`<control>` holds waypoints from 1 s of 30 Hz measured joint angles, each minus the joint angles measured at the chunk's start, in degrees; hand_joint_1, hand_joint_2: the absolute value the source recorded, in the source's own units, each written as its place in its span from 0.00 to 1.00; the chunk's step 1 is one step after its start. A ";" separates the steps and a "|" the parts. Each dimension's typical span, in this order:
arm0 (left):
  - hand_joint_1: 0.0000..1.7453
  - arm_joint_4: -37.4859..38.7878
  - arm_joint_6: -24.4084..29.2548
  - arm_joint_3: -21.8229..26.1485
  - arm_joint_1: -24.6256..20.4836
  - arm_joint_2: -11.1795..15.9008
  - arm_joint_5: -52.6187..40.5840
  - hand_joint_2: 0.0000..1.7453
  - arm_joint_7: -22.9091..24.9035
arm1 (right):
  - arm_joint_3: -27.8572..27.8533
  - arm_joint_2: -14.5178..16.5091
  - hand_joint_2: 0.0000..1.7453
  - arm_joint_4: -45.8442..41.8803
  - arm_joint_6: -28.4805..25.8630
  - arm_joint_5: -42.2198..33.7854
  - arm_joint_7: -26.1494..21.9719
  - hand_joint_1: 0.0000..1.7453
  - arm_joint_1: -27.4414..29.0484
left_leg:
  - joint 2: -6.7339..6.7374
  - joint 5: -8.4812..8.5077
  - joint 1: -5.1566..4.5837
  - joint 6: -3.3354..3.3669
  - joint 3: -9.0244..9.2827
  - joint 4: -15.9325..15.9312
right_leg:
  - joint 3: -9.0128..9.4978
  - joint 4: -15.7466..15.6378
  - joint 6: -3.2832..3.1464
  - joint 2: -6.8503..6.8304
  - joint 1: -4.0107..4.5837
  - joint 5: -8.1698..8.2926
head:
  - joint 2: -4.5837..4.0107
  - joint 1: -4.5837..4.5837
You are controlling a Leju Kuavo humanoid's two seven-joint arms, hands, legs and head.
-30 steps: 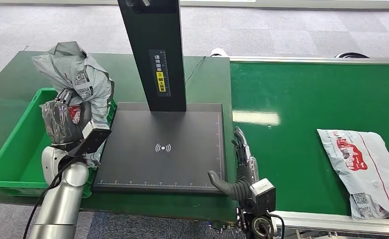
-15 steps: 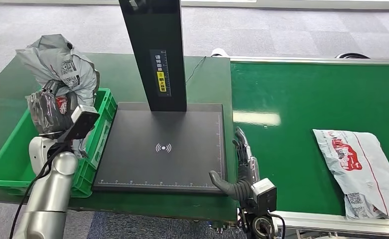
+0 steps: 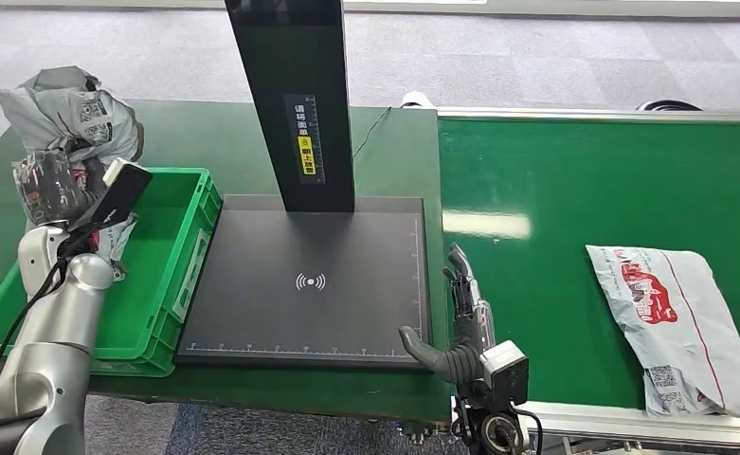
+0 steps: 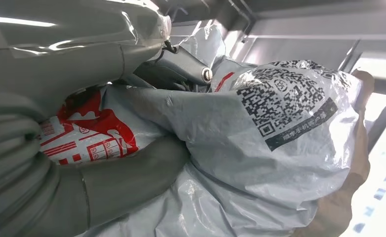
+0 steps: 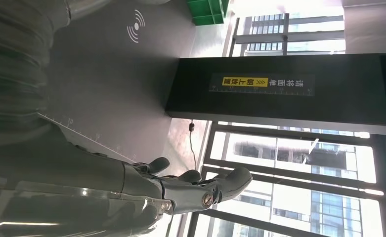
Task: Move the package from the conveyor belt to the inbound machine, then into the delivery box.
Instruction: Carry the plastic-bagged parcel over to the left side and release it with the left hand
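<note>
My left hand (image 3: 53,185) grips a crumpled grey plastic package (image 3: 72,114) with QR codes and red print, held above the far left end of the green delivery box (image 3: 171,275). Up close, the left wrist view has my thumb and fingers (image 4: 131,177) wrapped around the package (image 4: 279,128). My right hand (image 3: 462,318) is open and holds nothing, at the right front edge of the black inbound machine's plate (image 3: 309,284). A second grey package (image 3: 683,322) lies flat on the green conveyor belt (image 3: 574,199) at the right.
The machine's black post (image 3: 299,104) rises from the back of the plate. A metal rail (image 3: 631,422) runs along the conveyor's front edge. In the right wrist view, the plate (image 5: 107,84) and post (image 5: 279,89) lie beyond my hand (image 5: 191,190).
My left arm has swung left and away with the package, from over the box's right side to its far left end. The package on the belt has drifted slightly left. My right hand stayed put.
</note>
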 joint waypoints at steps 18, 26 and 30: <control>0.00 15.05 -15.34 1.20 -5.50 1.71 -2.75 1.00 3.38 | -0.38 0.00 1.00 0.00 0.77 0.68 0.00 0.00 -0.08 | 0.00 0.00 0.00 0.00 -0.01 0.00 | -0.01 0.00 0.00 0.00 0.00 0.00 | 0.01 0.00; 0.00 5.69 -15.23 4.27 -1.33 -1.52 9.23 1.00 -6.52 | -0.50 0.03 1.00 0.00 0.19 0.73 0.00 0.00 0.05 | -0.01 0.00 0.00 0.00 -0.01 0.00 | -0.02 0.00 0.00 0.00 0.00 0.00 | 0.00 -0.01; 0.00 2.68 -15.24 4.68 -0.07 -2.45 9.59 1.00 -6.80 | -0.50 0.10 1.00 0.00 0.15 0.85 0.00 0.00 0.14 | 0.00 0.00 0.00 0.00 -0.01 0.00 | -0.01 0.00 0.00 0.00 0.00 0.00 | 0.00 -0.01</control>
